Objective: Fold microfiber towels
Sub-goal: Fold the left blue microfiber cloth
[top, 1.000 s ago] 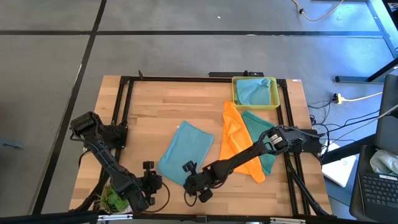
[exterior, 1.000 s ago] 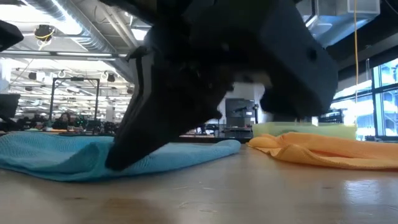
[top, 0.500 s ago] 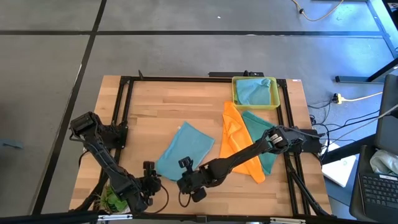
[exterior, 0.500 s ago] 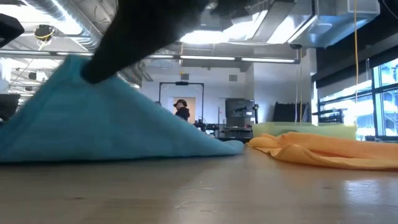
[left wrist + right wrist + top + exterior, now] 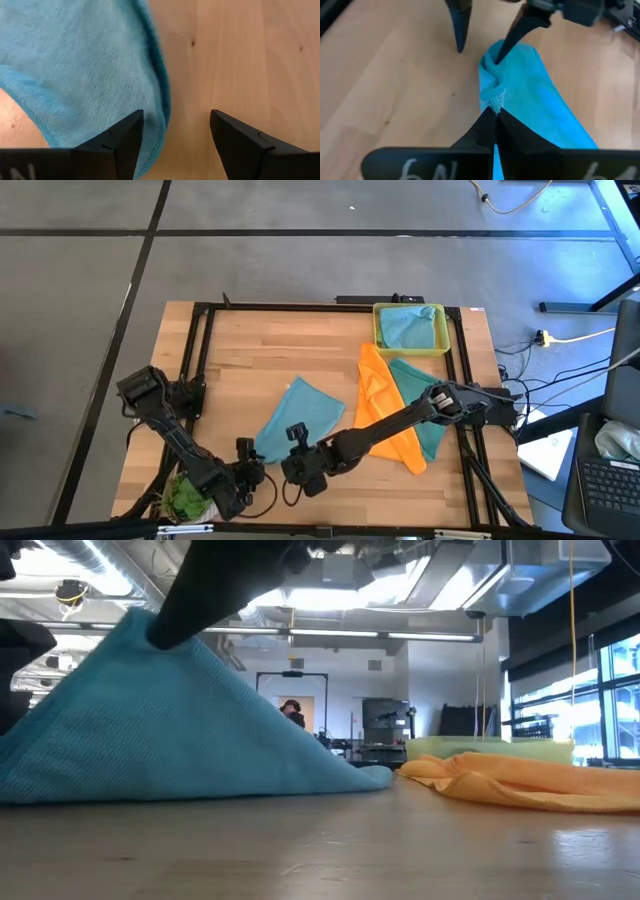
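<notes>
— Lower centre of the overhead frame, that's where the blue towel (image 5: 298, 418) lies, long axis running from the lower left up toward the upper right, its near corner lifted.

— Lifted by which arm?

— The right gripper (image 5: 494, 116), jaws pressed together on a bunched corner of it. From table height the cloth hangs like a tent, peak at the upper left of that frame.

— And the left gripper (image 5: 172, 132)?

— Jaws spread, just beside the same end. Its own camera shows the towel's hemmed edge at one finger (image 5: 125, 137) and bare wood between the two. So it's the nearer one for a second corner, I'd say, with the cloth off to one side of its gap.

— What's the stuff like?

— Soft, looped weave, floppy; it creases rather than holds shape. The orange towel (image 5: 378, 400) lies rumpled to the right with a teal towel (image 5: 425, 405) beside it. Another blue one sits in the yellow tray (image 5: 380, 340), upper right. The table (image 5: 240, 360) is pale butcher-block wood.
</notes>
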Available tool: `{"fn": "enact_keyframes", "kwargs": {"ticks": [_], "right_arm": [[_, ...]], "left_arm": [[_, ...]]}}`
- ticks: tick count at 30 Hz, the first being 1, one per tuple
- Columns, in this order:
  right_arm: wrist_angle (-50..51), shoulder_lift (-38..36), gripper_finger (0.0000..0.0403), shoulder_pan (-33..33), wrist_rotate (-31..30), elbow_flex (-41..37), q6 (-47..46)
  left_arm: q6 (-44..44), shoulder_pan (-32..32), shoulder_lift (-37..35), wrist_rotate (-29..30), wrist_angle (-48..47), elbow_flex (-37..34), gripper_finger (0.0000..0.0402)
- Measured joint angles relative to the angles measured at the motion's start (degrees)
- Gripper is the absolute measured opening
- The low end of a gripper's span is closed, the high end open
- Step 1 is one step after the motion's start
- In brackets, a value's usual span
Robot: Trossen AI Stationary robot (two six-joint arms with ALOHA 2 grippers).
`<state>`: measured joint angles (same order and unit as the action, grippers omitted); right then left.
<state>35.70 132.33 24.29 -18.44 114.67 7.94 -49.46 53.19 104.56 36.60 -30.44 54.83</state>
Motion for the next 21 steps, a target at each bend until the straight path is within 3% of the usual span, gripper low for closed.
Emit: {"fn": "enact_keyframes", "kwargs": {"ticks": [6,13,17,21], "right_arm": [[0.9,-0.2,0.0005,-0.2,-0.4,0.0,0.0],[1.9,-2.3,0.0007,-0.2,-5.2,0.0,-1.6],[5.6,-2.9,0.0004,-0.1,-5.2,0.0,-3.4],[11.3,-2.9,0.001,0.1,-5.1,-0.4,-7.7]], "left_arm": [[-2.2,-0.8,1.4,2.5,-0.1,0.2,0.0224],[-7.7,-2.2,2.1,8.3,-0.9,-0.2,0.0204],[-8.3,-3.2,2.1,6.5,-1.2,-0.1,0.0165],[-7.0,-3.5,2.0,4.0,-1.6,0.4,0.0095]]}}
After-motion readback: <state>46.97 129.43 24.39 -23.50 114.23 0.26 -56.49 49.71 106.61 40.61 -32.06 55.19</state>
